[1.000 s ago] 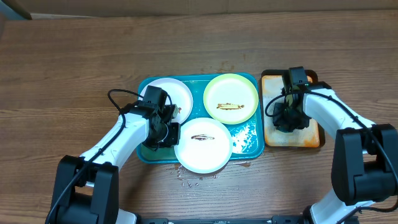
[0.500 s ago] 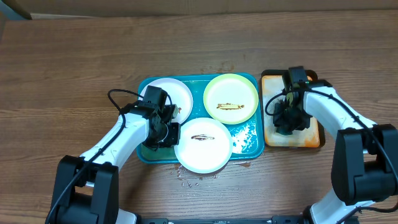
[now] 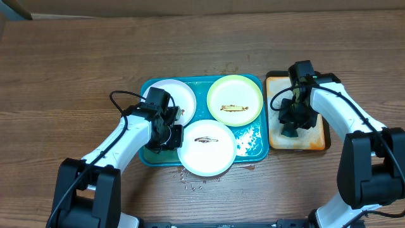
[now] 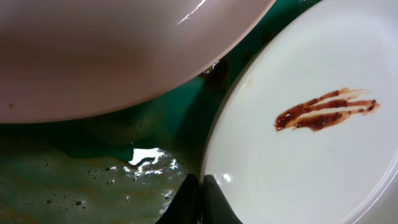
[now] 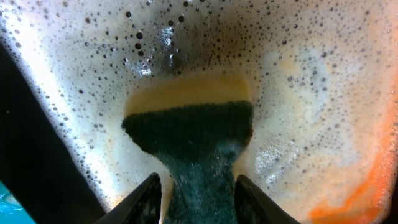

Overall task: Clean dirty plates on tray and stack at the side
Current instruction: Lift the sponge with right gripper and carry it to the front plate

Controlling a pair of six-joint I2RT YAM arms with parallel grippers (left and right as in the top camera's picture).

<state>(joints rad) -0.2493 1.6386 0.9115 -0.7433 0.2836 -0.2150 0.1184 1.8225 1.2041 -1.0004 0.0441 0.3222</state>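
Smeared plates point(image 3: 205, 155), teal tray point(image 3: 256, 152), right gripper point(image 5: 198, 196) pinching sponge point(image 5: 189, 134)

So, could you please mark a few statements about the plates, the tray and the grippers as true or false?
1. The front white plate rests on the teal tray. True.
2. The yellow-green plate is clean. False: a brown smear marks its middle.
3. The right gripper grips a sponge. True.
4. The left gripper is wide open. False: it is shut.
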